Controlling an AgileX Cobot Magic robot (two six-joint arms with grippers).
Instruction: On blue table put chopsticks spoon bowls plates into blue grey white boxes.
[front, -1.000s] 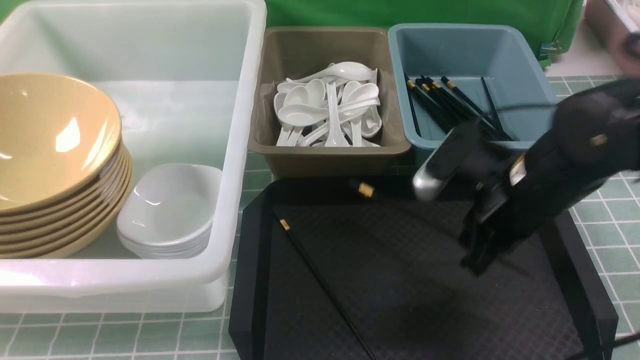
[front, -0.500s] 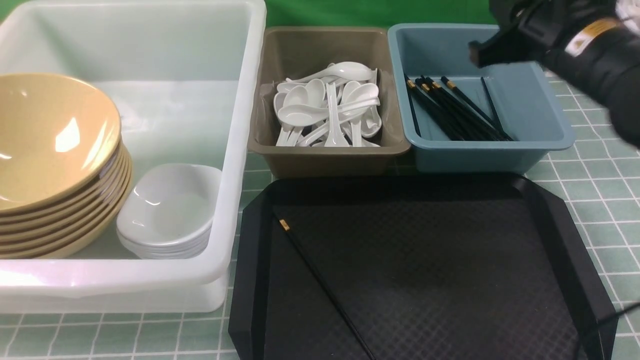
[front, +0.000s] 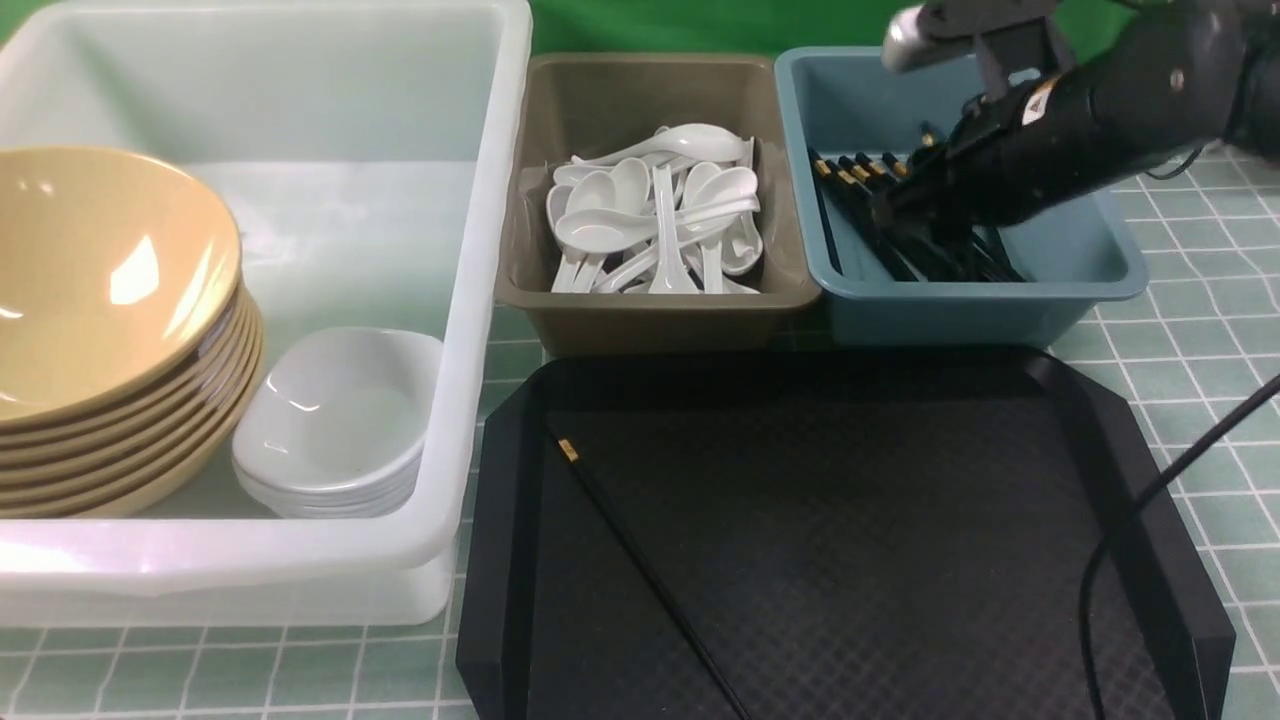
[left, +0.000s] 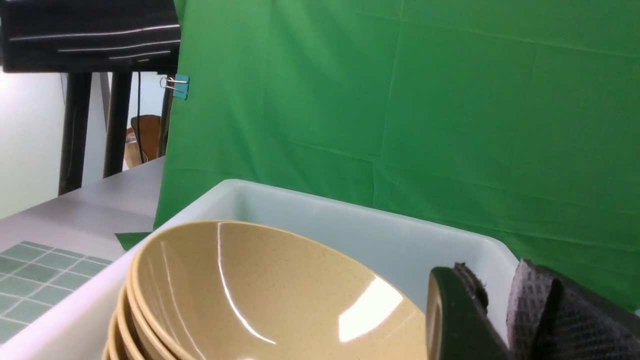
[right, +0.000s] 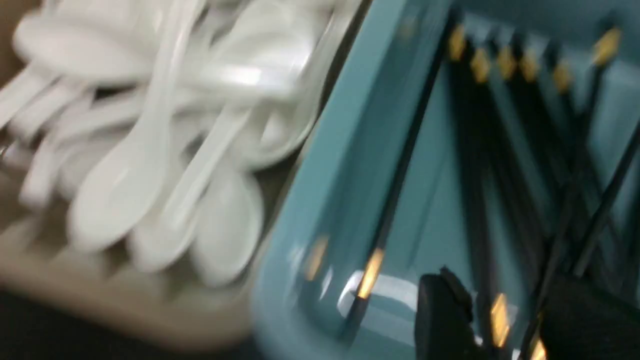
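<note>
One right claw (front: 897, 214) low inside blue box (front: 975, 300), over black chopsticks (front: 848, 187)

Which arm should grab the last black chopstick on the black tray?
Probably right: the right tool hangs over the blue plastic box, just behind the black tray holding the black gold-tipped chopstick. The left tool is outside the front view, by the stacked tan bowls.
</note>
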